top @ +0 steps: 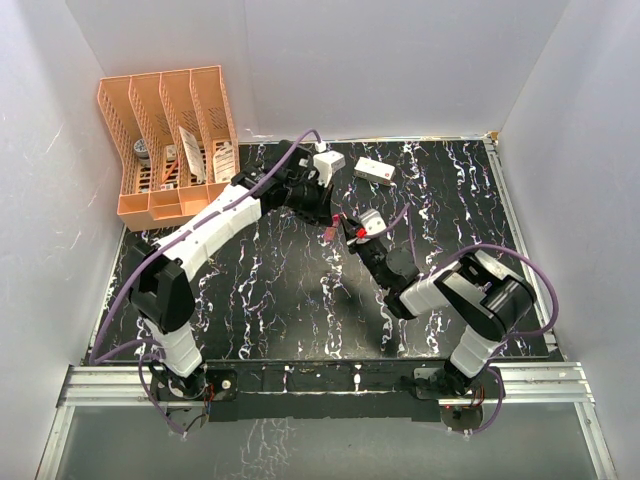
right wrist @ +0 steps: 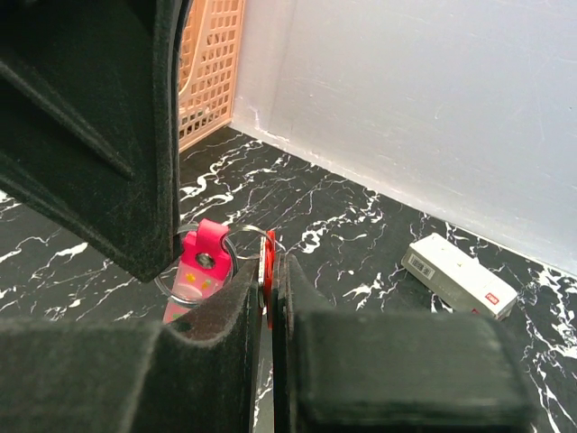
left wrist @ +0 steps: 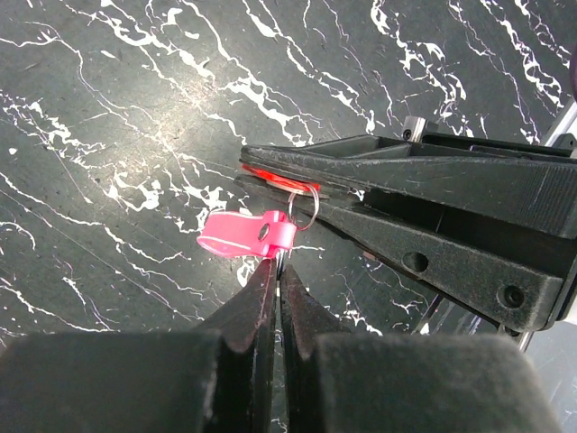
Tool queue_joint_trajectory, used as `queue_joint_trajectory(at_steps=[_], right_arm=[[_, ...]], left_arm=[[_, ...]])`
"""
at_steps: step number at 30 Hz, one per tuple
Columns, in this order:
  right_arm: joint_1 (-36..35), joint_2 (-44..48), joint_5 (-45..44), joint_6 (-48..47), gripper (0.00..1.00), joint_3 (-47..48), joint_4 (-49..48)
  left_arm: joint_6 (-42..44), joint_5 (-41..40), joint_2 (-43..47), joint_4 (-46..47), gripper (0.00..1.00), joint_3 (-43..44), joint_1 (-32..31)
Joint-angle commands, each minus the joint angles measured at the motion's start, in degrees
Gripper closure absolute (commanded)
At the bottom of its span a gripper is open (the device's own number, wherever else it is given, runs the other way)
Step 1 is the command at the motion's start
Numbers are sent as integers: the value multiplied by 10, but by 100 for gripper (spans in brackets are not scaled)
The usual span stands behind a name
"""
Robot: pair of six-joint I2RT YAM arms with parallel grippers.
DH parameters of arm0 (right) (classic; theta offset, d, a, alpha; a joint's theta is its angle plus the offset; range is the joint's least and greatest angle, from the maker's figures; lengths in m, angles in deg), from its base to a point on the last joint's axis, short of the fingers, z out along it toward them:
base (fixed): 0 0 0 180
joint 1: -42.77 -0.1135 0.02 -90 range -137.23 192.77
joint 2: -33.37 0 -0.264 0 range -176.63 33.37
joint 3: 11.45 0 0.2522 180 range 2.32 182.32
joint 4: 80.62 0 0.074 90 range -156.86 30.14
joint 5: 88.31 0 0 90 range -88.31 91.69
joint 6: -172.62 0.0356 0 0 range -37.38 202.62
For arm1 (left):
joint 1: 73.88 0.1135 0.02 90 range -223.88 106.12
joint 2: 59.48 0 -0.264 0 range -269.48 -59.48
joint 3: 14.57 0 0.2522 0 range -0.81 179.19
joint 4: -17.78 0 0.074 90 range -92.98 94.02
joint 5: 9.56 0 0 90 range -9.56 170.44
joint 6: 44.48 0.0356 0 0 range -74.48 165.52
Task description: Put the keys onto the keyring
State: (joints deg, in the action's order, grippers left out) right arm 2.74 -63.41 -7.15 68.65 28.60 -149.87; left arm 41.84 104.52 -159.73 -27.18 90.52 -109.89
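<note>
My left gripper (left wrist: 278, 263) is shut on the keyring (left wrist: 305, 206), pinching it right where the slim pink tag (left wrist: 243, 234) hangs. The right gripper (right wrist: 270, 269) is shut on the red-headed key (right wrist: 269, 257). That key's edge meets the thin metal ring (right wrist: 251, 236) beside the pink tag (right wrist: 200, 263). A sliver of pale metal lies against the red head between the fingers; I cannot tell if it is the plain key. From above, both grippers meet over the table's middle, left gripper (top: 325, 215) and right gripper (top: 352, 230), with the tag (top: 328, 234) dangling between them.
A white rectangular box (top: 373, 171) with red marks lies on the black marbled table behind the grippers, also in the right wrist view (right wrist: 460, 275). An orange slotted rack (top: 170, 140) holding small items stands at the back left corner. White walls enclose the table.
</note>
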Motion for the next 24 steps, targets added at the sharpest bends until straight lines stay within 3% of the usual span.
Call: queue_joint_trajectory(at_steps=[1,17,24], right_arm=[[-2,36,11,22,100,-7,-133],[-2,52,18,38,99,-20,-103],[-2,42,18,45,94,3,-74]], left_arm=[[18,9,-20,-83,100,51,-5],[92,-65,-107,-227,100,233,-6],[105,-81,-117,-248,100,265,-12]])
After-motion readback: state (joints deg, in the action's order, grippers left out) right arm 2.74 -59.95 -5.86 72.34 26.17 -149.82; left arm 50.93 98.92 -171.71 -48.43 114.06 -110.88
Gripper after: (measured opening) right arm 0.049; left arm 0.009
